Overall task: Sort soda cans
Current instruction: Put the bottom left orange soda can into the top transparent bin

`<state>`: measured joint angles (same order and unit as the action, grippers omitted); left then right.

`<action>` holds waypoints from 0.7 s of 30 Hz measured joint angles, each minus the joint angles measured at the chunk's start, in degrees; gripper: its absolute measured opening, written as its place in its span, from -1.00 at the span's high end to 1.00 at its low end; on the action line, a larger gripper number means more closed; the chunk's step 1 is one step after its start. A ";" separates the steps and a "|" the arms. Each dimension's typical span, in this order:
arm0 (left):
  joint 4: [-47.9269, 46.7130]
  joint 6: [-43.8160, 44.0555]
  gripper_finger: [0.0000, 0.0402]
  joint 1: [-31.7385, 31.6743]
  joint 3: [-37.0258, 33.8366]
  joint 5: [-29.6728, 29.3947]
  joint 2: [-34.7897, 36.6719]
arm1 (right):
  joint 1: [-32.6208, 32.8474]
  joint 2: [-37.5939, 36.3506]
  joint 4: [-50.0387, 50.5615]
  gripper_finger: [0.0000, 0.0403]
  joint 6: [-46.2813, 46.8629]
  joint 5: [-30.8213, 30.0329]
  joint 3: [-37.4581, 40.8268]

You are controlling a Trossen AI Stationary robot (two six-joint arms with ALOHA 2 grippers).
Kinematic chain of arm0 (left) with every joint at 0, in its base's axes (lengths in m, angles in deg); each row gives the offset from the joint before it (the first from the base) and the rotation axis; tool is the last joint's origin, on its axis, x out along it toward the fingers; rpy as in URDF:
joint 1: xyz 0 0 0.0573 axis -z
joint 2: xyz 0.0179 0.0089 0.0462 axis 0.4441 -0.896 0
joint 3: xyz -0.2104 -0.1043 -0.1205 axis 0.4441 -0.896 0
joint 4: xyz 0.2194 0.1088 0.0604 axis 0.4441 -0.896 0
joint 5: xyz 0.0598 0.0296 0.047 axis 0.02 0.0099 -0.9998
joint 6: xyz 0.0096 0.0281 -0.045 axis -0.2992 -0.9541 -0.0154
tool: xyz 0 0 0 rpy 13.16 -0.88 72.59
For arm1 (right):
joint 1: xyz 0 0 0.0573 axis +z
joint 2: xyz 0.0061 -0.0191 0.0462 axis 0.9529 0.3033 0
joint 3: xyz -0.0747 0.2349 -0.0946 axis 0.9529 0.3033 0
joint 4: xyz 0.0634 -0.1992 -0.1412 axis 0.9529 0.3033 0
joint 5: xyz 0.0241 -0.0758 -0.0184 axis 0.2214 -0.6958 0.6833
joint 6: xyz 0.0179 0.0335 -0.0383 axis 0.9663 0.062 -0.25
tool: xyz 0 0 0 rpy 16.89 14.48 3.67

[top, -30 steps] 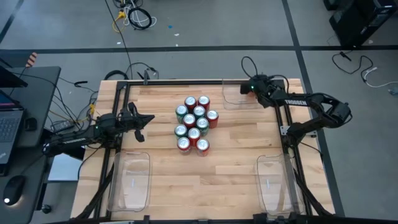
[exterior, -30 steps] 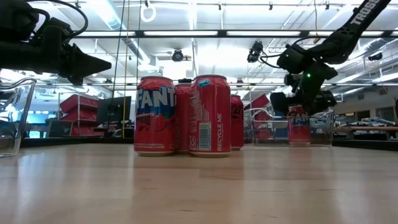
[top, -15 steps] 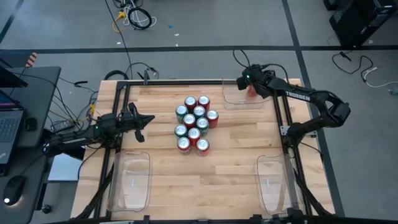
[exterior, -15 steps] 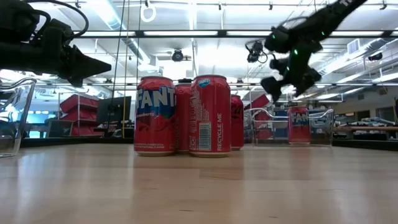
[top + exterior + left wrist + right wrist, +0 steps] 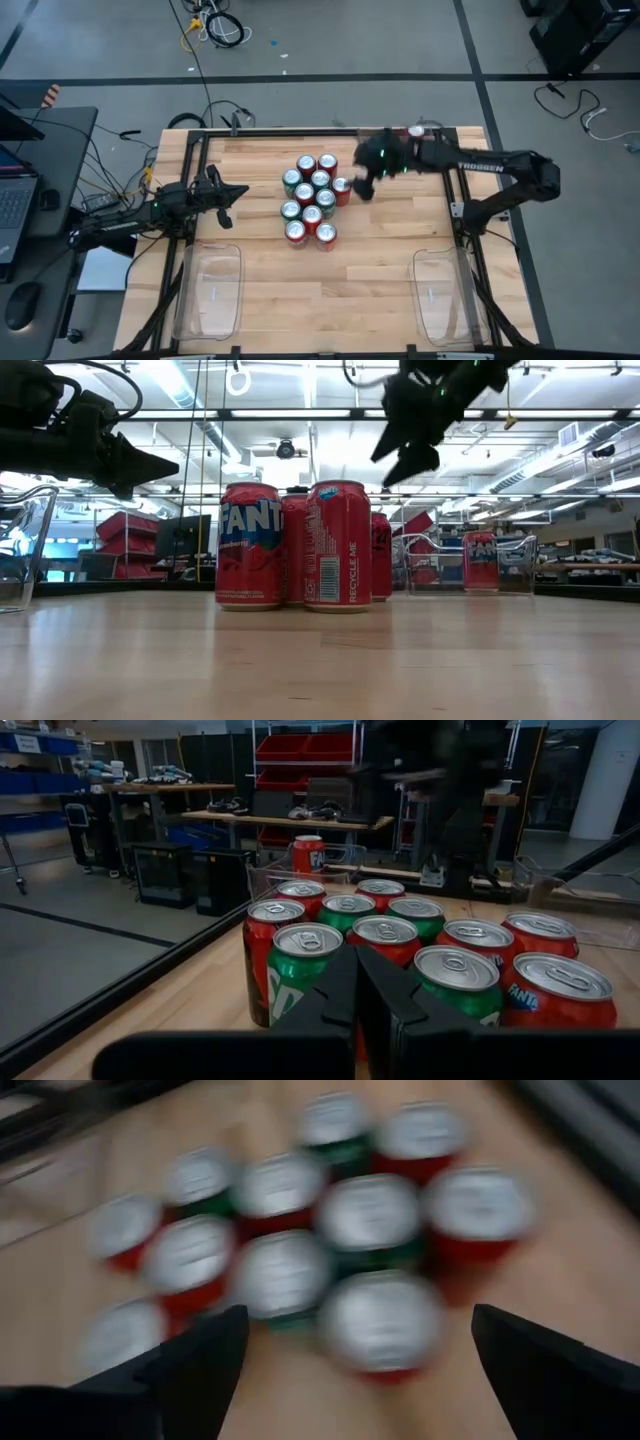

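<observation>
Several red and green soda cans with silver tops [image 5: 315, 200] stand upright in a tight cluster at the table's middle, also visible as cans [image 5: 400, 935] and cans [image 5: 330, 1230]. One red can [image 5: 415, 131] stands in the far right bin [image 5: 481, 561]. My right gripper [image 5: 362, 183] is open in the air just right of the cluster, above can height [image 5: 402, 450], with its fingers spread wide [image 5: 355, 1370]. My left gripper [image 5: 240, 192] is shut [image 5: 355, 990] and waits left of the cluster, pointing at it.
Clear plastic bins lie at the near left [image 5: 210, 290], near right [image 5: 440, 295] and far right [image 5: 385, 155] of the table. Bare wood lies all around the cluster. Black frame rails run along both sides of the table [image 5: 465, 215].
My right gripper has left the far right bin, risen, and swung fast toward the table's left and near side, to the right edge of the can cluster. The red can stays standing in that bin. The cluster has not moved.
</observation>
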<state>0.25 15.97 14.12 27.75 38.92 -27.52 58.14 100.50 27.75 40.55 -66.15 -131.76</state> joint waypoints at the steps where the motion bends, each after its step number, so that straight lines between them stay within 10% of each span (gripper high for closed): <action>1: 0.00 -0.02 0.96 0.00 0.00 -0.01 0.00 | 2.85 0.02 -0.56 -0.81 0.92 -1.01 0.00; 11: -0.04 -0.13 0.96 0.00 0.00 -0.06 0.00 | 23.22 2.83 -6.33 -0.73 10.03 -18.30 0.04; 21: -0.07 -0.15 0.96 0.00 0.00 -0.06 -0.02 | 26.50 13.88 -14.29 -0.86 14.50 -21.81 0.10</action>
<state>0.19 15.82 14.12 27.75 38.86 -27.55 84.64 114.38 13.47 55.05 -87.96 -131.65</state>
